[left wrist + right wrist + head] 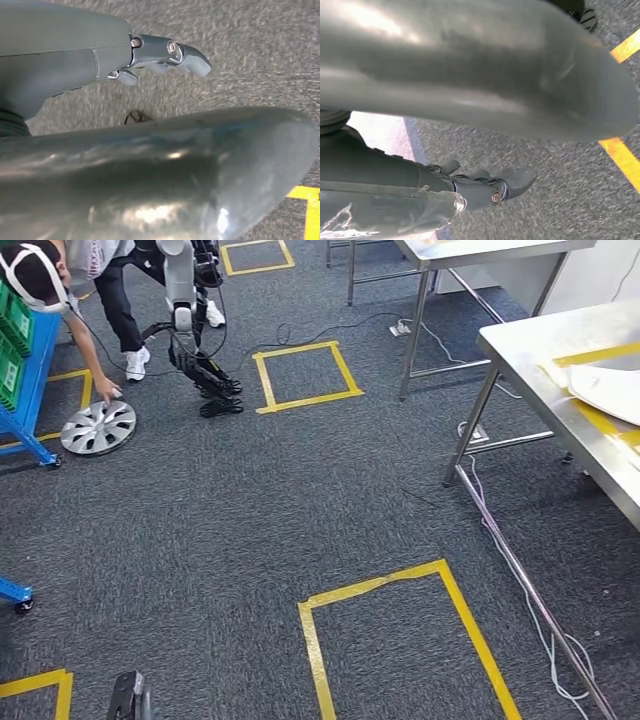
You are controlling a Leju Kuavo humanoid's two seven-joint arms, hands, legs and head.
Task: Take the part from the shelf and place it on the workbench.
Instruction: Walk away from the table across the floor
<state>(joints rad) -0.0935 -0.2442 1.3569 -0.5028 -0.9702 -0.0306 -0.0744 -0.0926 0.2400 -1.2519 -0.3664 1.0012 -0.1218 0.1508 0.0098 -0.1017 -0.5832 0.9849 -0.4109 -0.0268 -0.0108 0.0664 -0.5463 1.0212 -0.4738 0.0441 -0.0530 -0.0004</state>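
A silver wheel cover [98, 427] lies flat on the carpet beside the blue shelf [34, 370] at the far left of the head view. A person bends over it, one hand [108, 392] touching its rim. The steel workbench [521, 355] stands at the right, with yellow tape marks and a white part [607, 390] on top. My left hand [75, 60] hangs over the carpet with its fingers [170, 50] stretched out and holds nothing. My right hand [395, 180] also hangs over the carpet, fingers [501, 182] extended and nothing in them.
Green crates [9, 350] sit in the blue shelf. Another robot's arm hangs beside the person. Yellow tape squares [306, 375] [400, 640] mark the carpet. Cables [521, 580] run along the floor by the workbench legs. A second steel table [453, 255] stands behind.
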